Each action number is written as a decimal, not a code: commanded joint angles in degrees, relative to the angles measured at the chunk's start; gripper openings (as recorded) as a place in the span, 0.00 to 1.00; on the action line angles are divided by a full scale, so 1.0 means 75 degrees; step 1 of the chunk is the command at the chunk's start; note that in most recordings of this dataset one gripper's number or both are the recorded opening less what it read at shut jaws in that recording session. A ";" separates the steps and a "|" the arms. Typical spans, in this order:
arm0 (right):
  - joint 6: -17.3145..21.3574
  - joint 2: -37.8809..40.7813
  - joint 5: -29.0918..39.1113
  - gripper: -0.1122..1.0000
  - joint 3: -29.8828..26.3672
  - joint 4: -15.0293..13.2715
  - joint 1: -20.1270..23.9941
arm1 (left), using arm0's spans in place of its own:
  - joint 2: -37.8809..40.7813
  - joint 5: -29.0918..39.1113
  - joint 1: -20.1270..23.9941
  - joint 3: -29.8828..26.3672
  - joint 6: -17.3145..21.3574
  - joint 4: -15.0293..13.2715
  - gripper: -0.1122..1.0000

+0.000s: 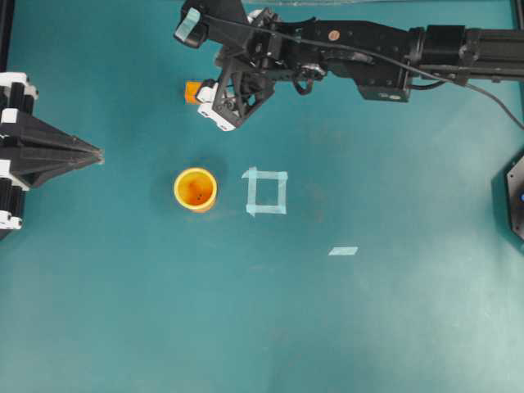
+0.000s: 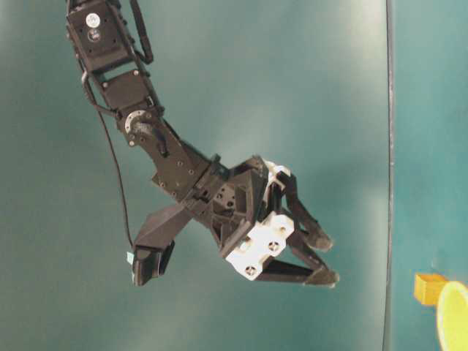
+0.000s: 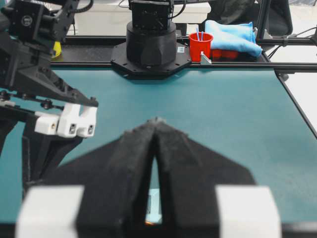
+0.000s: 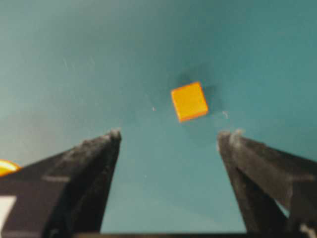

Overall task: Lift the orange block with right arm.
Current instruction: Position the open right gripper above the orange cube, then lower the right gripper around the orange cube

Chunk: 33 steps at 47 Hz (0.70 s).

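Note:
The orange block [image 1: 191,90] lies on the teal table at the back left, partly covered from above by my right gripper [image 1: 206,105]. In the right wrist view the block [image 4: 188,101] sits flat on the table just beyond the right gripper [image 4: 168,134], whose jaws stand wide open and empty. The side view shows this gripper [image 2: 325,259] hanging above the table, apart from the block [image 2: 429,287]. My left gripper [image 1: 97,154] rests at the left edge, tips together with nothing held, and its own view shows the same shut tips [image 3: 156,121].
A yellow cup [image 1: 195,189] stands upright near the middle, in front of the block. A tape square [image 1: 266,191] lies right of it and a tape strip [image 1: 343,250] further right. A red cup [image 3: 200,45] and blue cloth [image 3: 233,34] sit beyond the table's far edge.

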 commanded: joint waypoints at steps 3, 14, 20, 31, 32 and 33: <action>0.0023 0.0012 -0.0070 0.74 -0.0445 -0.0012 0.0035 | 0.0047 -0.0035 -0.0012 -0.0234 0.0012 0.0023 0.10; 0.0023 0.0398 -0.0035 0.74 -0.0926 0.0012 0.0164 | 0.0047 -0.0035 -0.0012 -0.0234 0.0012 0.0023 0.10; 0.0023 0.0645 -0.0035 0.74 -0.1008 0.0012 0.0211 | 0.0059 -0.0035 -0.0012 -0.0234 0.0012 0.0023 0.10; 0.0023 0.0984 -0.0129 0.74 -0.1020 -0.0012 0.0199 | 0.0047 -0.0035 -0.0012 -0.0234 0.0012 0.0035 0.10; 0.0023 0.1008 -0.0141 0.74 -0.1020 -0.0023 0.0199 | 0.0047 -0.0023 -0.0012 -0.0223 0.0012 0.0023 0.10; 0.0023 0.1043 -0.0164 0.74 -0.1020 -0.0012 0.0187 | 0.0047 -0.0035 -0.0012 -0.0223 0.0012 0.0023 0.10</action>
